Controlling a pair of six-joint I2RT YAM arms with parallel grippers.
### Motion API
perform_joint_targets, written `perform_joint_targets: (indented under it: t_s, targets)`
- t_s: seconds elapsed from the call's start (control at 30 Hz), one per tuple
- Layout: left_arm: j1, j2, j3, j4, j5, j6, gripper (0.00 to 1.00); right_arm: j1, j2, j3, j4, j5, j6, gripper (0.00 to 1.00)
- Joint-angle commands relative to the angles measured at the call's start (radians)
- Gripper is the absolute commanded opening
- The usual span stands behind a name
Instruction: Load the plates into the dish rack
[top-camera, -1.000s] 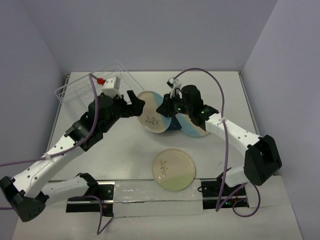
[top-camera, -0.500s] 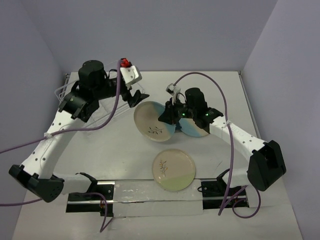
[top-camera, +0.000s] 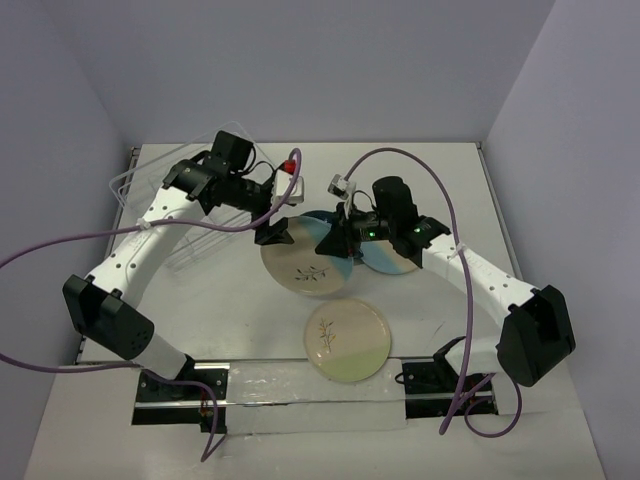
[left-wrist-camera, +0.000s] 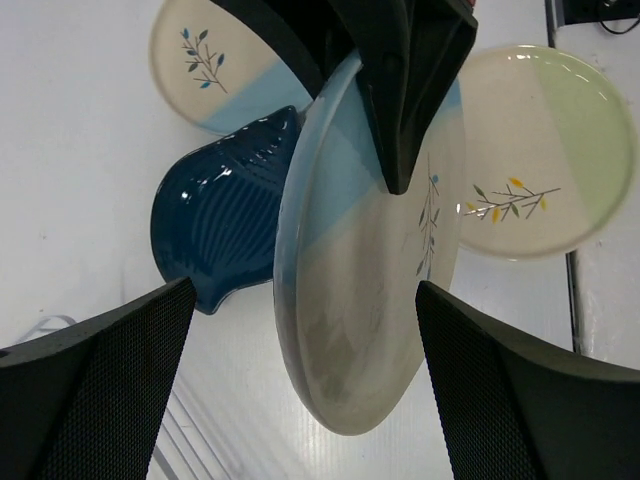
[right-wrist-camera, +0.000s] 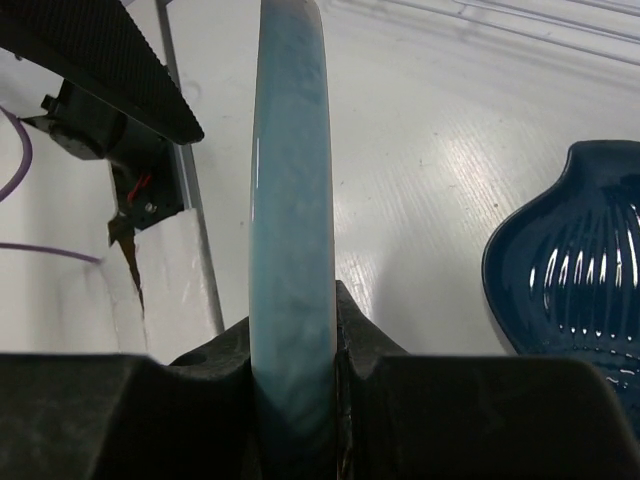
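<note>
Our right gripper (right-wrist-camera: 292, 338) has its jaws clamped on the light-blue rim of a blue-and-beige plate (top-camera: 305, 270). The right wrist view shows that rim edge-on, pinched tight between the two black pads. The plate hangs tilted near the middle of the bench (top-camera: 230, 320), blue edge up and beige edge down. We cannot tell whether the low edge touches the surface.

Our left gripper (top-camera: 278, 228) faces the same plate from the other side. Its jaws stand wide apart, with the plate's beige half lying between them in the left wrist view and no contact that we can see.

Just behind the held plate lies the dark-teal leaf dish (left-wrist-camera: 220, 230), flat on the bench. Beyond it is a second blue-and-beige plate (left-wrist-camera: 215, 60), partly under our right arm. The green-and-cream plate (top-camera: 347, 340) with its sprig sits alone, nearer the arm bases.

The clear dish rack (top-camera: 190, 250) stands at the far left of the bench, under our left arm. The held plate is outside it, off to its right.
</note>
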Motion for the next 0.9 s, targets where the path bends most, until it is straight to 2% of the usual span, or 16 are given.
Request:
perform_joint_targets:
  t_s: [0.0, 0.1, 0.23, 0.4, 0.5, 0.57, 0.6, 0.7, 0.77, 0.87]
  targets:
    - [0.004, -0.003, 0.023, -0.108, 0.087, 0.120, 0.99, -0.002, -0.062, 0.073, 0.085, -0.103, -0.052, 0.00]
    - [0.004, 0.005, 0.002, -0.114, 0.098, 0.126, 0.97, -0.002, -0.062, 0.088, 0.078, -0.103, -0.075, 0.00]
    - [0.002, 0.014, -0.010, -0.093, 0.103, 0.099, 0.88, -0.002, -0.056, 0.109, 0.072, -0.092, -0.090, 0.00]
    - [0.002, 0.006, -0.041, 0.010, 0.114, -0.028, 0.56, 0.000, -0.030, 0.145, 0.076, -0.075, -0.097, 0.00]
    - [0.002, -0.015, -0.089, 0.130, 0.089, -0.135, 0.21, 0.004, -0.020, 0.163, 0.076, -0.062, -0.102, 0.00]
    - [0.003, -0.031, -0.113, 0.187, 0.070, -0.191, 0.05, 0.004, -0.017, 0.169, 0.075, -0.045, -0.106, 0.00]
    - [0.004, -0.039, -0.123, 0.214, 0.061, -0.205, 0.01, 0.004, -0.015, 0.170, 0.074, -0.037, -0.107, 0.00]
    - [0.004, -0.054, -0.134, 0.191, 0.056, -0.139, 0.00, 0.004, -0.013, 0.167, 0.072, 0.013, -0.111, 0.02]
    - [0.008, -0.064, -0.144, 0.196, 0.040, -0.124, 0.00, 0.004, -0.013, 0.167, 0.061, 0.111, -0.118, 0.18]
    - [0.029, -0.094, -0.155, 0.186, 0.019, -0.057, 0.00, 0.003, -0.017, 0.182, 0.022, 0.300, -0.136, 0.61]
